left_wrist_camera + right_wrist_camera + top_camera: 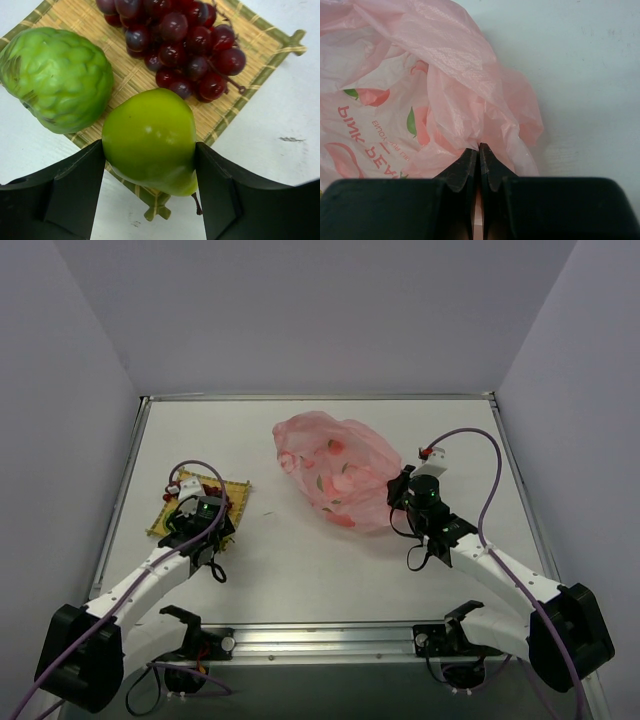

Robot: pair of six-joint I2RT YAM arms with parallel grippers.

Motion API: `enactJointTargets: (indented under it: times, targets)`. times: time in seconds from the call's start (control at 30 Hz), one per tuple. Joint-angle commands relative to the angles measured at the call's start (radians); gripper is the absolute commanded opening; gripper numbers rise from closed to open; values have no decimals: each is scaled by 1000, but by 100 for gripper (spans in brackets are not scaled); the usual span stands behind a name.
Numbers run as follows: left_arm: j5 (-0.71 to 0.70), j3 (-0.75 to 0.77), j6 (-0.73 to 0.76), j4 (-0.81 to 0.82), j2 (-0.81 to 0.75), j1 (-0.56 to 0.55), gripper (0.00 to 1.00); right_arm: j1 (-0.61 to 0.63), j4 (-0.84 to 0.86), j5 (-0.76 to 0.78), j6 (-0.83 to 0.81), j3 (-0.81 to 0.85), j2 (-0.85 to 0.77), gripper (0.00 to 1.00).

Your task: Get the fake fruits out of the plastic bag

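My left gripper [149, 152] is shut on a yellow-green pear [150, 130], held over the near edge of the yellow woven mat [250, 65]. A dark red grape bunch [185, 40] and a bumpy green fruit [55, 80] lie on the mat. In the top view the left gripper [200, 518] is over the mat [238, 490] at the left. My right gripper [479, 147] is shut on a fold of the translucent pink plastic bag [420, 75]. In the top view it [402, 490] grips the right edge of the bag [335, 470]. Reddish peaches are printed on the bag.
The white table [300, 570] is walled by grey panels at the back and both sides. A metal rail [320, 638] runs along the near edge between the arm bases. Purple cables loop above both wrists.
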Motion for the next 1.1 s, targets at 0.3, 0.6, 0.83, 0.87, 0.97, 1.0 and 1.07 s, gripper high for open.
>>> enactJointTargets:
  times: [0.3,0.6,0.83,0.87,0.97,1.0,1.07]
  targets:
    - [10,6,12,26,-35,20,78,-6,34,-2,-10,-7,-11,0]
    - [77,52,13,-80,-222,12,87,-6,32,-1,-13,-7,-8,0]
    - [212,110,15,-106,-328,9,87,-10,32,9,-14,-8,-3,0]
    - [244,122,27,-106,-363,8,87,-8,32,15,-14,-8,-5,0]
    - [387,199,77,-106,-435,6,89,-10,32,22,-16,-13,-8,1]
    - [417,223,99,-125,-453,6,94,-10,32,24,-14,-13,-9,1]
    - [483,305,162,-158,-495,6,94,-10,31,25,-8,-19,-15,3]
